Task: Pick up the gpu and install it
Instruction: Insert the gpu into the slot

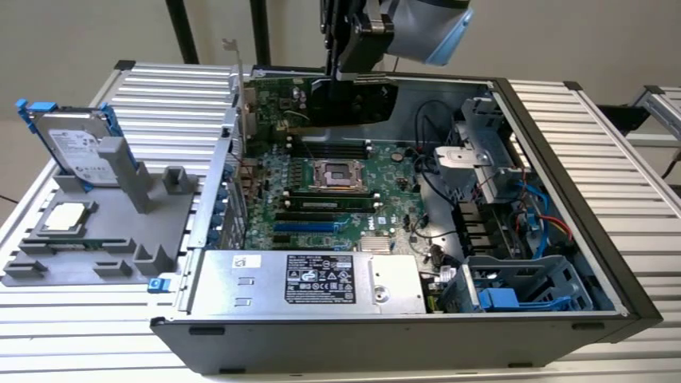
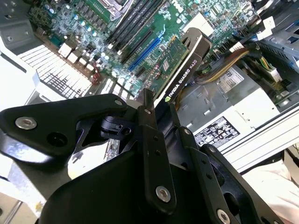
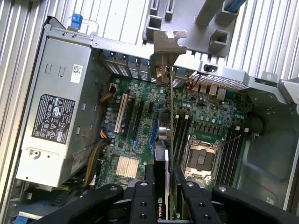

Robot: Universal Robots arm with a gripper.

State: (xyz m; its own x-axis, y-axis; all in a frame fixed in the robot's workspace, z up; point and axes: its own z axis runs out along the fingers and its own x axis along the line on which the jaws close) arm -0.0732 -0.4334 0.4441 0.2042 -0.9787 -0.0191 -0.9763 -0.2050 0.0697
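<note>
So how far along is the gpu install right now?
Pickup looks done: the hand is shut on the gpu, holding it edge-on above the motherboard inside the open case. Its bracket is clear of the rear slots, so seating it remains.

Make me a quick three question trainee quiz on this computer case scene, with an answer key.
1. True or false: the gpu already sits in a motherboard slot.
2. What does the gripper hold: A hard drive, B gpu, C nothing?
3. On which side of the computer case, in the exterior view, is the grey fixture?

Key: 1 false, it is held above the board. 2 B. 3 The exterior view's left.
</note>
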